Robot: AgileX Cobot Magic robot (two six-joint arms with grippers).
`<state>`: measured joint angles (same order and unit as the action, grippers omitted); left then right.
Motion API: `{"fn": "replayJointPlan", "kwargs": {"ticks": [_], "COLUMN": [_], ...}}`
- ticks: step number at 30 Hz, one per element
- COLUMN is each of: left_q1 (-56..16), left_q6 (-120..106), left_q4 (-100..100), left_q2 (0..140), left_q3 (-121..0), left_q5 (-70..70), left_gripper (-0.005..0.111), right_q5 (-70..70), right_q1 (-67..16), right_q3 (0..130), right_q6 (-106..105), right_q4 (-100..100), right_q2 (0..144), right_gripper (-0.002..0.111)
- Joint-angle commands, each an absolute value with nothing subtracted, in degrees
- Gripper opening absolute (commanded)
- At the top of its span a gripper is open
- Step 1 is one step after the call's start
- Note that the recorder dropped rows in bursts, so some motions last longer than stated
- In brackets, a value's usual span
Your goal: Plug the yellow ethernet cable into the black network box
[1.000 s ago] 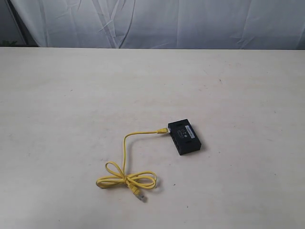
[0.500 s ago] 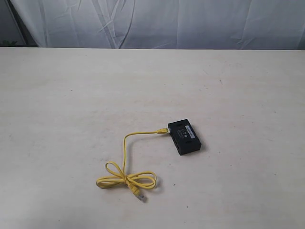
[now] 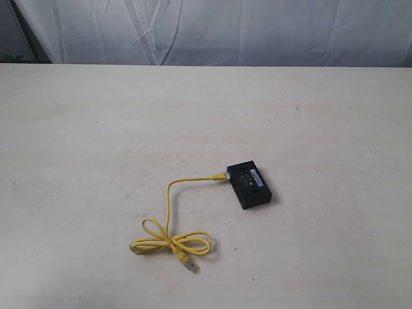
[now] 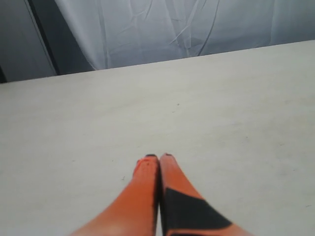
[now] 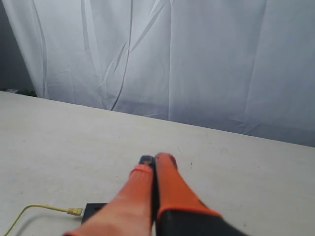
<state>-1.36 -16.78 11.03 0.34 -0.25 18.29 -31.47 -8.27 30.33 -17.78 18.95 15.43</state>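
Yellow cable point(image 3: 168, 209) plug touches black box point(image 3: 250, 185) at far left corner, seating unclear; right gripper point(image 5: 155, 158) nearer than left gripper point(image 4: 158, 156); both pressed together, empty.

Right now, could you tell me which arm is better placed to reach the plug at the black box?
Probably right: the right gripper, shut, has the yellow ethernet cable's plug and the black network box in its view; the left gripper, also shut, sees only table.
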Motion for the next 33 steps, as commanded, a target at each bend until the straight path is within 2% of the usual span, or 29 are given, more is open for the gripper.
{"fn": "replayJointPlan", "kwargs": {"ticks": [1,18,25,33], "left_q1": [-1.19,-1.19,-1.19,-1.19], "left_q6": [-16.63,-16.67,-3.09,-1.67], "left_q4": [-1.08,-0.88,-0.72,-0.72], "left_q2": [0.0,0.0,0.0,0.0], "left_q3": [0.0,0.0,0.0,0.0], "left_q5": [17.48,12.31,13.12,13.26], "left_gripper": [0.0,0.0,0.0,0.0], "right_q5": [-31.06,-31.06,-31.33,-31.2], "right_q1": [-8.1,-8.1,-8.1,-8.1], "right_q3": [30.04,30.04,30.04,30.04], "right_q6": [-17.79,-17.79,-17.79,-17.79], "right_q4": [19.09,19.09,19.1,19.1], "right_q2": [15.16,15.16,15.16,15.16], "right_gripper": [-0.001,-0.001,-0.001,-0.001]}}
